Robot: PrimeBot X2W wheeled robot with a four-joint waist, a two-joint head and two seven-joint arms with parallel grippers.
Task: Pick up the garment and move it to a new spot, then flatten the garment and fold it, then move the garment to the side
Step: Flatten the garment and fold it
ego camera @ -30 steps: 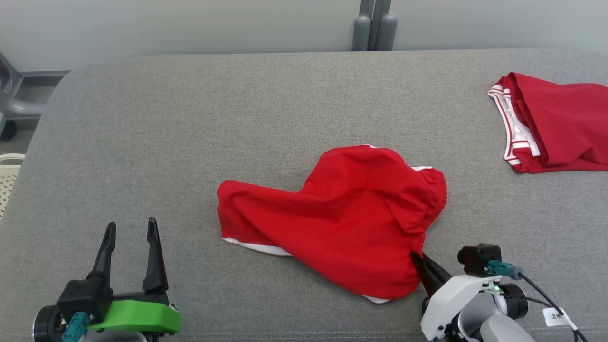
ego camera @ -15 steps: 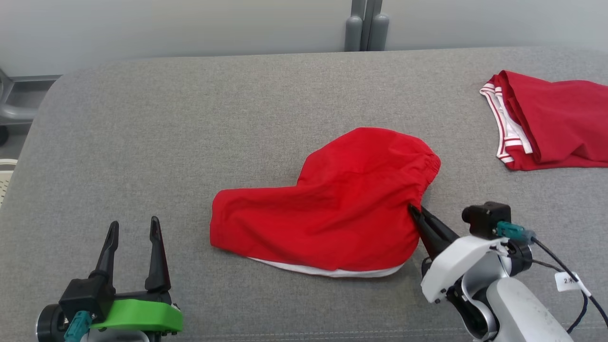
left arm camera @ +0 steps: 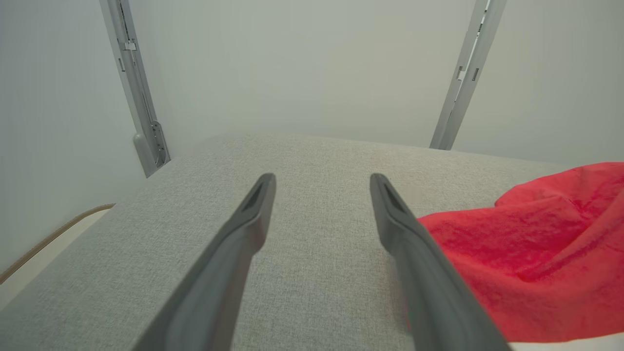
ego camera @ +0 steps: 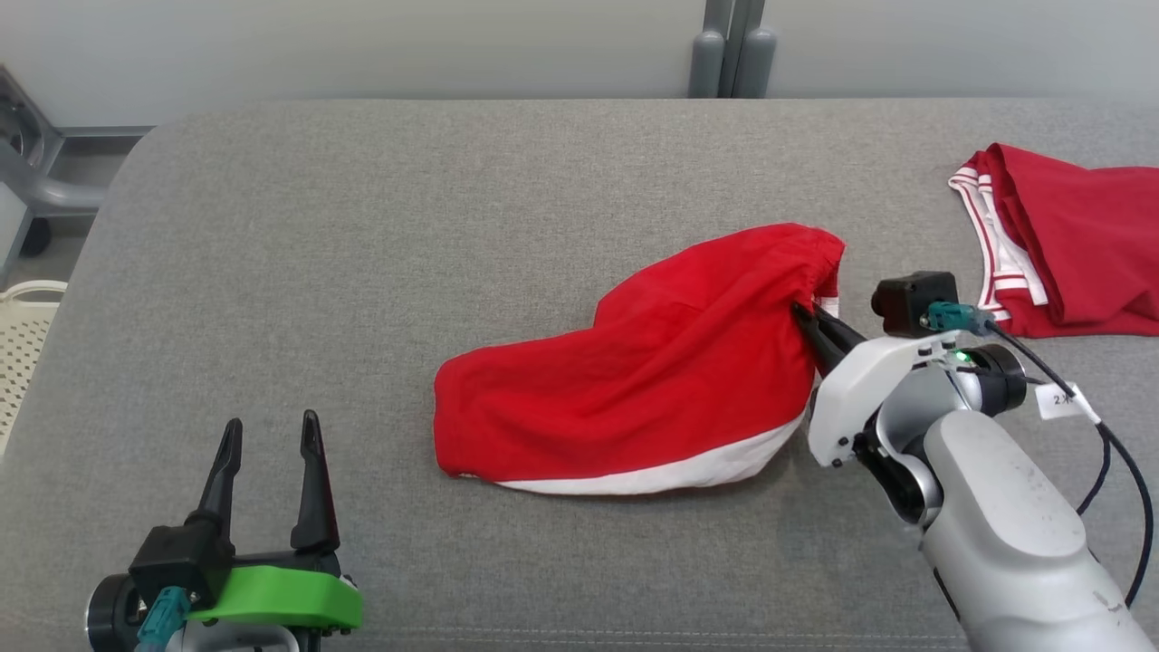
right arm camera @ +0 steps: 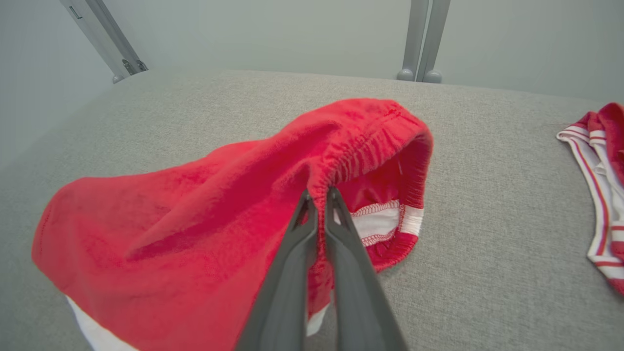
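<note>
**Item 1, nearest.** Left gripper (ego camera: 272,418), black with a green body. Its two long dark fingers point level toward the far side, spread wide with nothing between them, over the near left of the grey woven upholstered surface (ego camera: 407,226). Its own wrist view adds the leg end of the garment lying close beside the finger on that view's right; whether they touch cannot be told.

**Item 2.** Right gripper (ego camera: 804,315), on a white-and-grey arm. Its fingers are pinched together on the gathered elastic waistband of item 3.

**Item 3.** Red shorts (ego camera: 652,380) of soft cloth, with a white band along the near hem.
- Place: middle of the surface, a little to the right.
- Long axis: near left to far right in the head view. The leg end lies flat at the near left, and the waistband end is raised at the far right, in the grip.
- Look: creased and bulging. The head view gives the whole outline and the hem band. The right wrist view gives the waistband mouth gaping like a hood, with white lining edged in red stitching inside.

**Item 4.** Folded red garment with red-and-white striped trim (ego camera: 1077,244), at the far right of the surface, well apart from the shorts.

**Item 5, farthest.** Grey metal posts (ego camera: 733,54), behind the far edge against a pale wall. A pale perforated basket (ego camera: 23,344) sits off the left edge.
</note>
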